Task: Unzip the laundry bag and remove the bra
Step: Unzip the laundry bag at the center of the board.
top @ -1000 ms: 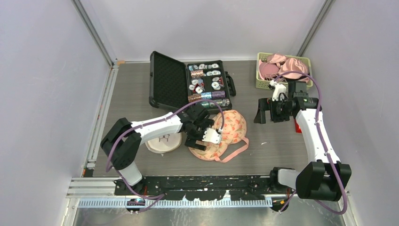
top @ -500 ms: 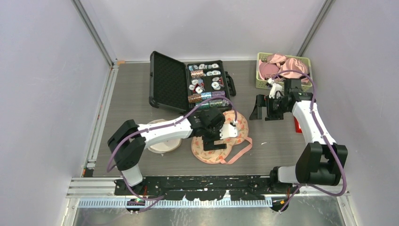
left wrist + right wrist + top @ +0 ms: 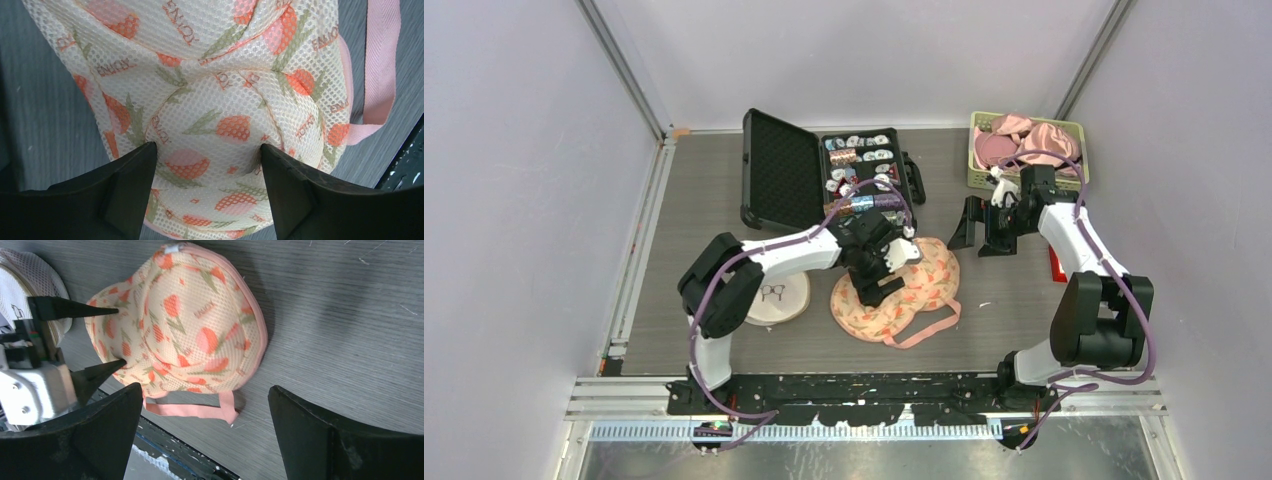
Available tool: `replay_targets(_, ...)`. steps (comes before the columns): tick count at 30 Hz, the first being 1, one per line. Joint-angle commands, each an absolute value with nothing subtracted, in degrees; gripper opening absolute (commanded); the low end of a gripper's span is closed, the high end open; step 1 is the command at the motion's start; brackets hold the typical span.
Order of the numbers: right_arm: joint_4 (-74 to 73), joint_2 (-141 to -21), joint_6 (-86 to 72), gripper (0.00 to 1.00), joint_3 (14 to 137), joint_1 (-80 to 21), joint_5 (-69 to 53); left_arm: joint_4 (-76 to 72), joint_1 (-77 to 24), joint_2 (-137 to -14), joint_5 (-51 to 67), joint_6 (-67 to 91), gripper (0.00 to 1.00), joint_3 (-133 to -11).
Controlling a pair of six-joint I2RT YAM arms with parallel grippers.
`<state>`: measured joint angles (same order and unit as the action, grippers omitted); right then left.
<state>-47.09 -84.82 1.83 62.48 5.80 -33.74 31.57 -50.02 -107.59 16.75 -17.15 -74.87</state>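
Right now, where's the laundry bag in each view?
Top external: laundry bag at table centre, in front of the open black case.
Left wrist: close up, fills most of the frame.
Right wrist: upper centre-left.
Shared landmark: its pink strap.

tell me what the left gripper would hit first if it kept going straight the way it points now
The mesh laundry bag. The left gripper points at the bag's raised dome, jaws open, one fingertip on each side of it. Whether the tips already touch the mesh is hard to tell.
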Motion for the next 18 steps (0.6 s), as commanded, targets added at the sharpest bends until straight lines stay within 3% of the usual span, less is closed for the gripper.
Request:
replay_targets(1,-48.7,-84.9,3.7,1.0,64.7,6.1,-34.0,34.0,-53.8,-110.8,18.9,-20.5,0.74,-77.5)
replay_targets(7,-52.6,-85.9,7.5,1.0,66.3,6.3,-33.9,31.8,-54.0,-105.3,21.5,-25.7,0.72,-74.8)
replay_targets(12,-53.4,-86.6,10.1,0.98,66.7,6.4,-35.4,27.5,-51.6,-100.7,25.3,-22.9,0.79,-73.6)
replay_targets(18,-55.5,-93.9,19.4,0.86,71.9,6.4,-36.9,27.7,-50.4,-100.7,27.1,-22.1,0.81,-74.8)
